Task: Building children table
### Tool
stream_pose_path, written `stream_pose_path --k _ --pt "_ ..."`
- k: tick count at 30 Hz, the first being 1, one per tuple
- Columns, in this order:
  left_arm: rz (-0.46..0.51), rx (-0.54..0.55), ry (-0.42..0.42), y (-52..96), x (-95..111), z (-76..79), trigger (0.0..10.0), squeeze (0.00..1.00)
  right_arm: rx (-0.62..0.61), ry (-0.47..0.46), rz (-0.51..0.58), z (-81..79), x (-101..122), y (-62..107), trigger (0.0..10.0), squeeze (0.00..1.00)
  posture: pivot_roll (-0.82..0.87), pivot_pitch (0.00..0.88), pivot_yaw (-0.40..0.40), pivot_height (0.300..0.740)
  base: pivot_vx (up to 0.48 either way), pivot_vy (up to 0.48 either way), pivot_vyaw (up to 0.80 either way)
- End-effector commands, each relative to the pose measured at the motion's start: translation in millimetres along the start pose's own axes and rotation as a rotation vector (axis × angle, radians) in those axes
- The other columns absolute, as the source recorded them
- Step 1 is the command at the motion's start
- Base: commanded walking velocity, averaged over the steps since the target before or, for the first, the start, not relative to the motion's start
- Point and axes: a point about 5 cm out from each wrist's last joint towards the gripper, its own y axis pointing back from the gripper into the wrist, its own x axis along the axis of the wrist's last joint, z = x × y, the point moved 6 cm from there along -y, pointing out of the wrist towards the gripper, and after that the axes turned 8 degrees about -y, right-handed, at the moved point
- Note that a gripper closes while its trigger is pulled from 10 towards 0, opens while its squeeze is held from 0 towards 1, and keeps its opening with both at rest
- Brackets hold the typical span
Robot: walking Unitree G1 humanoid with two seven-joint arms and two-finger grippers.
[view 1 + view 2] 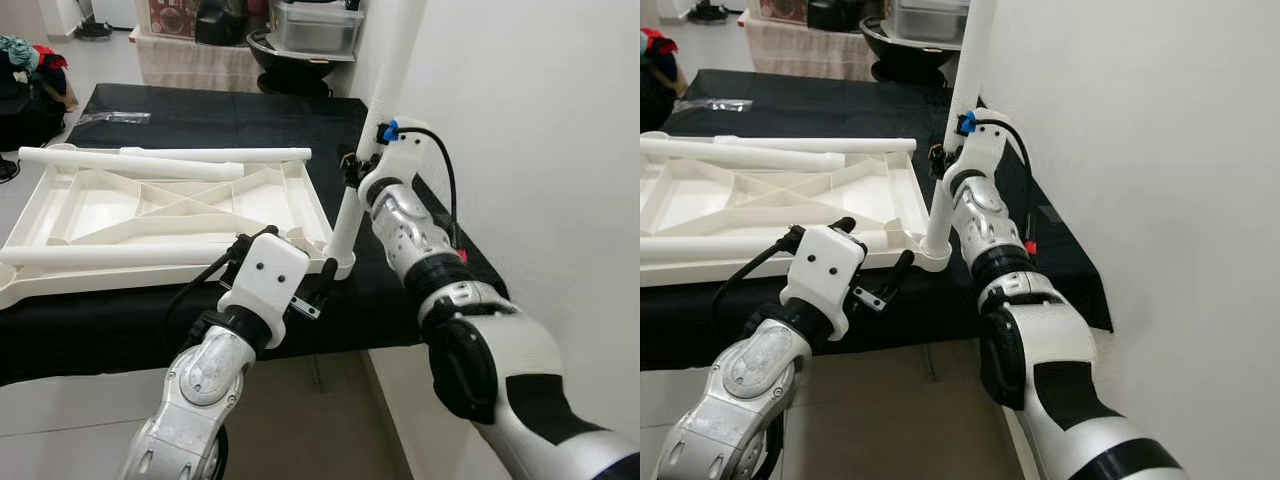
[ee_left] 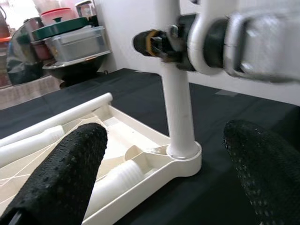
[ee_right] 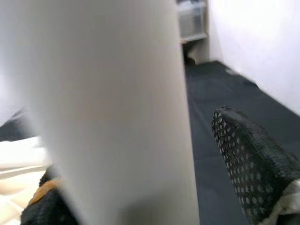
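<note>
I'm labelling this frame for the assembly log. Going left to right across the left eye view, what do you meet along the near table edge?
Upturned white tabletop → left gripper, jaws open → upright table leg → right arm → white wall.

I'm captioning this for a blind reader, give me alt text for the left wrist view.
A white table leg stands upright in the corner socket of an upside-down white tabletop on black cloth, with the right pincer open around it higher up. The left pincer is open, its fingers either side of the corner.

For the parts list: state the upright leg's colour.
White; the upright leg shows best in the left wrist view.
</note>
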Motion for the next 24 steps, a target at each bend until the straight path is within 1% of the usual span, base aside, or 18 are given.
stream_pose_path --k 1,2,4,6,7,9,10,13,15,17,18,19,20,21,22,24 --pt "-0.004 -0.006 -0.010 -0.9 -2.2 1.6 10.0 0.00 0.013 0.035 0.065 13.3 6.0 7.2 10.0 0.00 0.07 0.096 -0.155 0.740 0.000 0.000 0.00" --pt "-0.004 -0.006 -0.010 -0.9 -2.2 1.6 10.0 0.00 0.013 0.035 0.065 13.3 6.0 7.2 10.0 0.00 0.07 0.096 -0.155 0.740 0.000 0.000 0.00" --pt "-0.005 -0.007 -0.009 -0.8 -2.7 1.4 10.0 0.00 0.005 0.047 0.093 20.7 7.1 13.1 10.0 0.00 0.06 0.097 -0.153 0.740 0.000 0.000 0.00" --pt "-0.006 -0.008 -0.009 -0.8 -3.0 1.3 10.0 0.00 0.016 0.059 0.106 21.5 8.2 15.7 10.0 0.00 0.06 0.096 -0.151 0.740 0.000 0.000 0.00" --pt "-0.006 -0.009 -0.009 -0.9 -3.2 1.3 10.0 0.00 0.023 0.068 0.128 24.2 10.2 21.0 10.0 0.00 0.06 0.097 -0.148 0.740 0.000 0.000 0.00" --pt "-0.006 -0.010 -0.008 -0.9 -3.4 1.4 10.0 0.00 0.017 0.066 0.147 28.2 12.7 26.3 10.0 0.00 0.06 0.097 -0.148 0.740 0.000 0.000 0.00" --pt "-0.006 -0.010 -0.008 -0.9 -3.4 1.4 10.0 0.00 0.017 0.066 0.147 28.2 12.7 26.3 10.0 0.00 0.06 0.097 -0.148 0.740 0.000 0.000 0.00" --pt "-0.008 -0.011 -0.010 -0.6 -4.0 1.4 10.0 0.00 0.086 0.063 0.154 35.1 11.4 42.8 10.0 0.00 0.06 0.094 -0.154 0.740 0.000 0.000 0.00" --pt "-0.008 -0.011 -0.010 -0.6 -4.0 1.4 10.0 0.00 0.086 0.063 0.154 35.1 11.4 42.8 10.0 0.00 0.06 0.094 -0.154 0.740 0.000 0.000 0.00" --pt "-0.018 -0.012 -0.012 1.4 -7.0 1.3 10.0 0.00 0.164 0.078 0.121 43.0 4.9 58.4 10.0 0.00 0.06 0.091 -0.153 0.740 0.000 0.000 0.00" --pt "-0.018 -0.012 -0.012 1.4 -7.0 1.3 10.0 0.00 0.164 0.078 0.121 43.0 4.9 58.4 10.0 0.00 0.06 0.091 -0.153 0.740 0.000 0.000 0.00" --pt "-0.022 -0.013 -0.013 2.3 -8.3 1.4 10.0 0.00 0.194 0.083 0.103 45.3 2.3 64.1 10.0 0.00 0.06 0.091 -0.153 0.740 0.000 0.000 0.00" --pt "-0.022 -0.013 -0.013 2.3 -8.3 1.4 10.0 0.00 0.194 0.083 0.103 45.3 2.3 64.1 10.0 0.00 0.06 0.091 -0.153 0.740 0.000 0.000 0.00" --pt "-0.025 -0.015 -0.014 3.1 -9.6 1.5 10.0 0.00 0.210 0.082 0.083 50.7 0.7 69.4 10.0 0.00 0.05 0.090 -0.148 0.740 0.000 0.000 0.00" --pt "-0.025 -0.015 -0.014 3.1 -9.6 1.5 10.0 0.00 0.210 0.082 0.083 50.7 0.7 69.4 10.0 0.00 0.05 0.090 -0.148 0.740 0.000 0.000 0.00" --pt "-0.029 -0.020 -0.013 3.2 -11.4 2.6 10.0 0.00 0.260 0.068 0.017 60.2 -1.8 79.8 10.0 0.00 0.05 0.086 -0.139 0.740 0.000 0.000 0.00"
